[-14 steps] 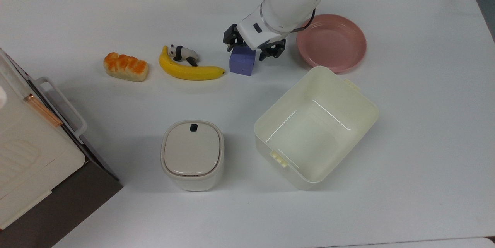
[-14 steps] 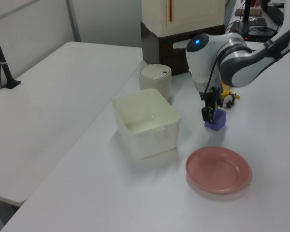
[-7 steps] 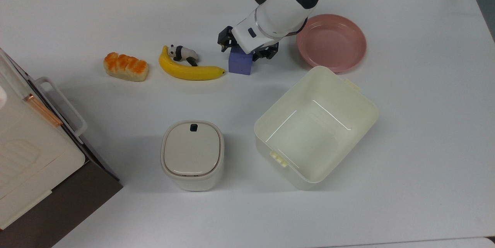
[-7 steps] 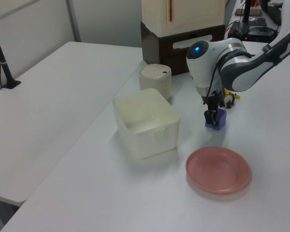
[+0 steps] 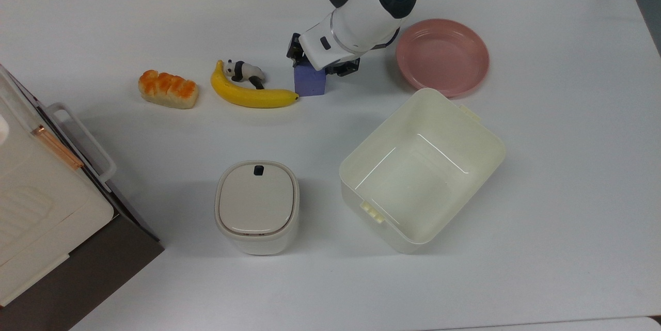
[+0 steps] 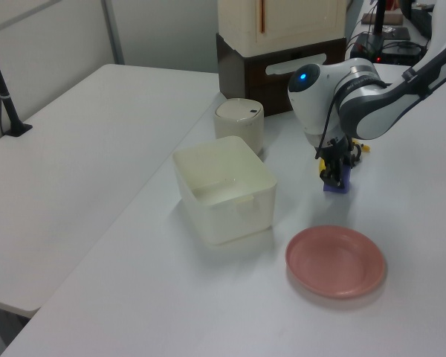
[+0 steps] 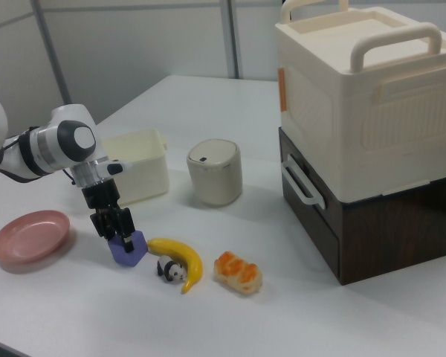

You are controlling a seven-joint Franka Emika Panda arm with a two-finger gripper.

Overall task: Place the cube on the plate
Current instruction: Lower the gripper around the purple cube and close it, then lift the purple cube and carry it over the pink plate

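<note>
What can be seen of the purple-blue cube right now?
The small matte purple-blue cube is a solid block with flat faces and no markings. It sits on the white table between the yellow banana and the round pink plastic plate, in the top view just right of the banana's tip, close enough that contact cannot be ruled out. The robot's black pincer is lowered over its top, fingers straddling it. In the right view one lower edge looks slightly tilted.

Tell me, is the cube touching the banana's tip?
Touching, it seems: in the top view the cube sits against the right tip of the banana with no table showing between them.
</note>
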